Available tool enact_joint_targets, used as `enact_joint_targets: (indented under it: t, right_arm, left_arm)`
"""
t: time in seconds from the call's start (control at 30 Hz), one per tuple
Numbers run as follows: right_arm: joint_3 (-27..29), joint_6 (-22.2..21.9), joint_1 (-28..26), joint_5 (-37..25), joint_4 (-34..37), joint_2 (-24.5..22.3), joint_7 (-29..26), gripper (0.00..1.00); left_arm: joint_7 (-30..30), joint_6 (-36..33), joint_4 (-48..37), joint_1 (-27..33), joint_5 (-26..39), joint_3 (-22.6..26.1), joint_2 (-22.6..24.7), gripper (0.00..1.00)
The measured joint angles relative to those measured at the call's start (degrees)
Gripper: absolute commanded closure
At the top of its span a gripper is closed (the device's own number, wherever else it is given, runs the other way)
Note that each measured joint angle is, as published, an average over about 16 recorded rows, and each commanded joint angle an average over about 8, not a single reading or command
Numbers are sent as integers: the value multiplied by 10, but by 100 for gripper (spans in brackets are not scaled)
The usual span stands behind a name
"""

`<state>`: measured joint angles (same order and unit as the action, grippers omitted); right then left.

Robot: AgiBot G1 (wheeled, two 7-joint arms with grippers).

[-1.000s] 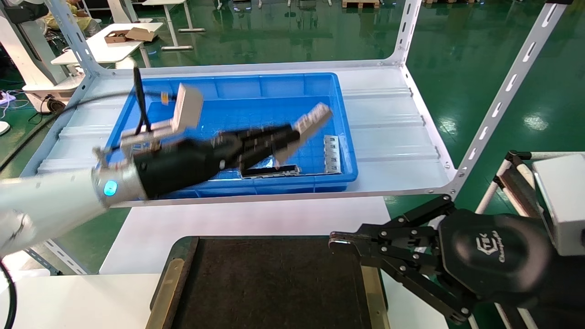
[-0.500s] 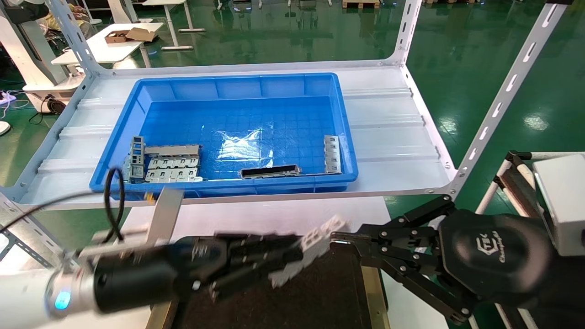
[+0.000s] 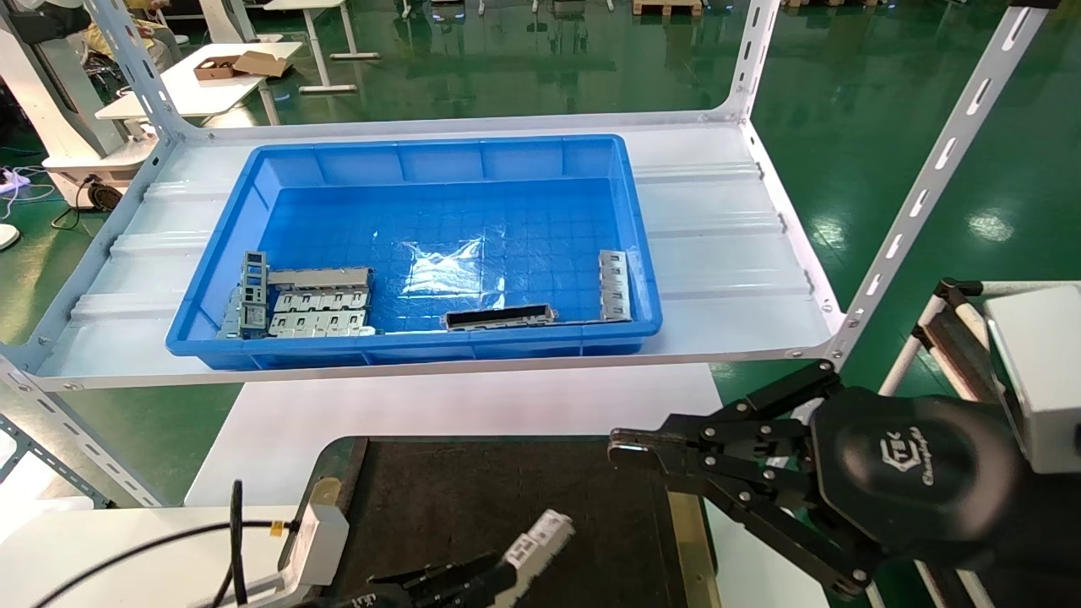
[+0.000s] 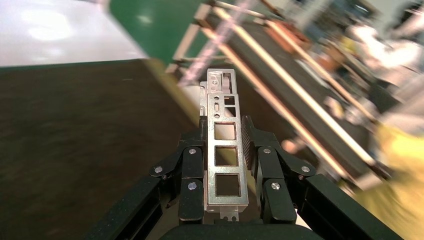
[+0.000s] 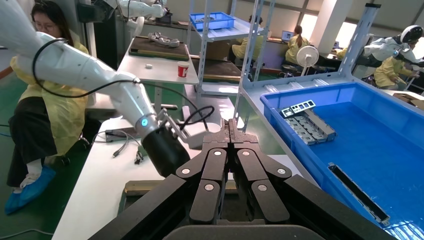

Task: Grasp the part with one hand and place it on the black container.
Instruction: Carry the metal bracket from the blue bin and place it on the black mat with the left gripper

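Observation:
My left gripper (image 3: 500, 579) is at the bottom edge of the head view, low over the near part of the black container (image 3: 507, 485). It is shut on the part (image 3: 542, 537), a silver-grey bar with square window cut-outs. In the left wrist view the part (image 4: 225, 150) sits lengthwise between the fingers (image 4: 192, 165) of the left gripper (image 4: 224, 131), sticking out past the tips over the container's rough dark surface (image 4: 75, 140). My right gripper (image 3: 623, 447) is shut and empty, hovering at the container's right rail, and it also shows in the right wrist view (image 5: 230, 125).
A deep blue bin (image 3: 422, 156) stands on the white shelf behind the container. It holds a cluster of grey parts (image 3: 308, 301) at its left, a dark-hollowed housing (image 3: 498, 317) and a tabbed strip (image 3: 614, 285). Slotted shelf posts (image 3: 929, 177) rise at the right.
My left gripper has carried the part out of the blue bin, down and toward me, to low over the black container. The right arm has not moved.

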<state>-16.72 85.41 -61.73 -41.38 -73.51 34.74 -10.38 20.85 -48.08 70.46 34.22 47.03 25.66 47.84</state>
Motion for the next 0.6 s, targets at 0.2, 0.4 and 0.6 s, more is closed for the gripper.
enact_joint_targets:
  t: [0.2, 0.4, 0.6]
  right_arm:
    - [0, 0, 0, 0, 0, 0, 0, 100]
    - [0, 0, 0, 0, 0, 0, 0, 100]
    - [-1, 0, 0, 0, 0, 0, 0, 100]
  left_arm:
    - [31, 167, 40, -51, 28, 13, 31, 100]
    - [70, 306, 51, -62, 57, 52, 68, 100]
    - [111, 398, 37, -41, 74, 110, 97, 100]
